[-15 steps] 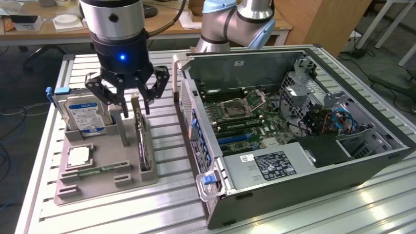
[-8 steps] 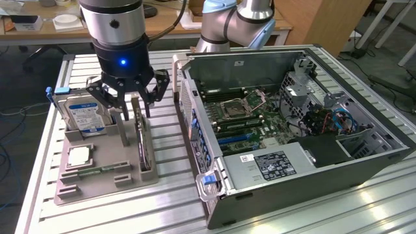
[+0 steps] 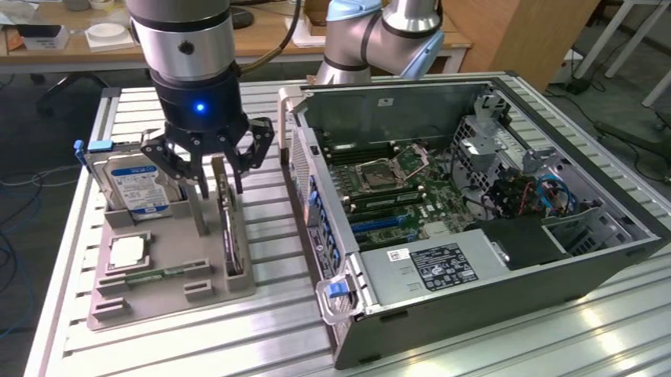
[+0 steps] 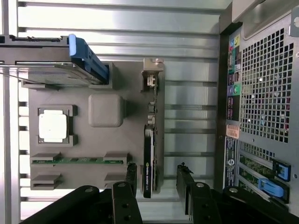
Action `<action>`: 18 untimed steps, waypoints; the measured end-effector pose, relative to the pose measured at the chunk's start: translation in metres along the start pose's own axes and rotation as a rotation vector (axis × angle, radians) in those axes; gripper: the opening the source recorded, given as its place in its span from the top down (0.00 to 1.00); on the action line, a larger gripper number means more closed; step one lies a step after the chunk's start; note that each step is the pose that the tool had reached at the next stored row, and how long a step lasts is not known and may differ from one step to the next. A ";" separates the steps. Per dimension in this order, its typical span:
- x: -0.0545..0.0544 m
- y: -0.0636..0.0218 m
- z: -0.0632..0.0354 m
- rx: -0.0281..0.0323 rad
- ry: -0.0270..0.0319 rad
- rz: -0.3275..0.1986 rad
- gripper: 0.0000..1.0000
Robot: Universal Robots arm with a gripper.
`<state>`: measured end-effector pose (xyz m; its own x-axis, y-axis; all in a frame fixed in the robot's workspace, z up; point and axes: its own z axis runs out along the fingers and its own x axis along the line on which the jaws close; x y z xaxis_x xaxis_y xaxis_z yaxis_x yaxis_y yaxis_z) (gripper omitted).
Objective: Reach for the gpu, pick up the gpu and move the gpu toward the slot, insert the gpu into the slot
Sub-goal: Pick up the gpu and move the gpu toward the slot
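Observation:
The gpu (image 3: 229, 236) is a thin dark card standing on edge in a groove of the grey holder tray (image 3: 157, 302), with its silver bracket end toward the back. My gripper (image 3: 218, 188) hangs just above the card's rear part, open. In the wrist view the gpu (image 4: 149, 158) runs between the two black fingers (image 4: 132, 179), and there is a gap on each side of the card. The gripper (image 4: 158, 183) holds nothing. The blue slot (image 3: 379, 225) lies on the motherboard inside the open computer case (image 3: 504, 259), on the exterior view's right.
A blue-labelled hard drive (image 3: 137, 184) stands in the tray behind a square processor chip (image 3: 128, 251) and a green memory stick (image 3: 157, 275). The case's perforated rear wall (image 4: 266, 88) rises close beside the tray. A second robot arm's base (image 3: 367, 39) stands at the back.

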<state>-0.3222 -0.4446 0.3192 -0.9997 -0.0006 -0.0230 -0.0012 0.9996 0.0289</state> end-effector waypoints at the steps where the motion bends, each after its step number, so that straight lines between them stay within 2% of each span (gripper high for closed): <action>1: 0.000 -0.0001 0.0010 0.0000 0.0000 0.000 0.53; 18: 0.000 -0.0030 0.0171 0.0000 0.0000 0.000 0.53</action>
<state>-0.3223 -0.4471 0.3020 -0.9997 -0.0006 -0.0231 -0.0013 0.9996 0.0289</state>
